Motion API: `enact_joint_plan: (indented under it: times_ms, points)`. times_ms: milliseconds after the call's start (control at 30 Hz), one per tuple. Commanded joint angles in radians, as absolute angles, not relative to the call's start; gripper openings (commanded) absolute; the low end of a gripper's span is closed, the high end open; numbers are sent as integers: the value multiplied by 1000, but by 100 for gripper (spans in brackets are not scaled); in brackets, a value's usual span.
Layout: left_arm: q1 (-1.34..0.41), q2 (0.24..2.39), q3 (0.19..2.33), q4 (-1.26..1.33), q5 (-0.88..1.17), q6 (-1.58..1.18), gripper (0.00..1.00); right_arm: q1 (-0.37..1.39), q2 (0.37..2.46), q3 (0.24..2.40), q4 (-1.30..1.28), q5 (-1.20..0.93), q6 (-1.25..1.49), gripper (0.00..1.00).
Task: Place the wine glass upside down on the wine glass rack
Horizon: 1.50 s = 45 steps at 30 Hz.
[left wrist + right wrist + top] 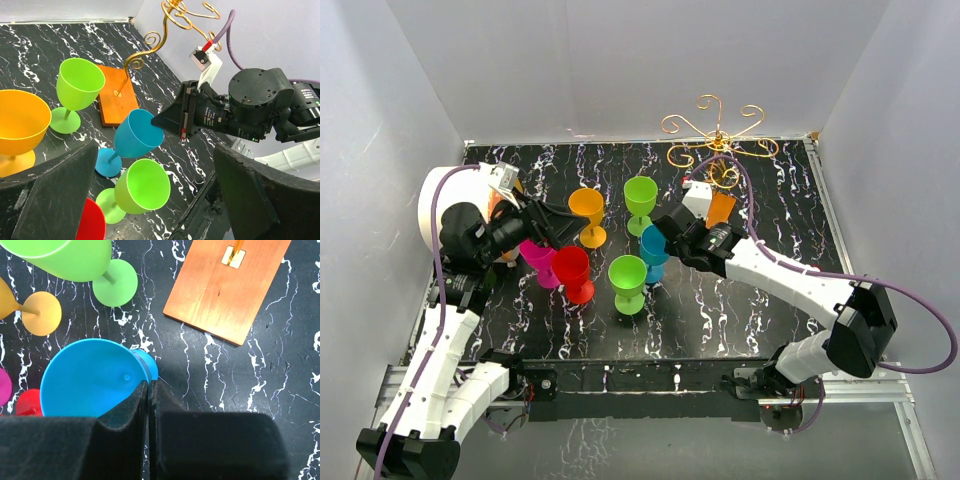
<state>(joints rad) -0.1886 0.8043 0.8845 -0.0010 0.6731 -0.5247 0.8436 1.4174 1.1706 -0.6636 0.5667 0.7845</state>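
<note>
The blue wine glass (653, 250) (137, 135) (90, 377) stands mid-table, and its foot looks to rest on the black marbled table. My right gripper (667, 240) (161, 122) (150, 385) is shut on its rim, one finger inside the bowl and one outside. The wine glass rack (720, 140) rises as gold wire scrolls at the back right, on an orange-brown base (117, 95) (227, 287) just behind the blue glass. At the left, my left gripper (548, 235) (155, 165) is open and holds nothing.
Other glasses crowd the middle: orange (587, 210), green at the back (640, 195), green at the front (627, 275), red (572, 270) and pink (538, 262). The pink and red ones sit right by the left gripper. White walls enclose the table.
</note>
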Motion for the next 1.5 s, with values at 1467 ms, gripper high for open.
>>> enact_joint_plan:
  times_ms: [1467]
  points:
    - [-249,1003,1217,-39,588,-1273,99,850,1018,1078,413,399,354,0]
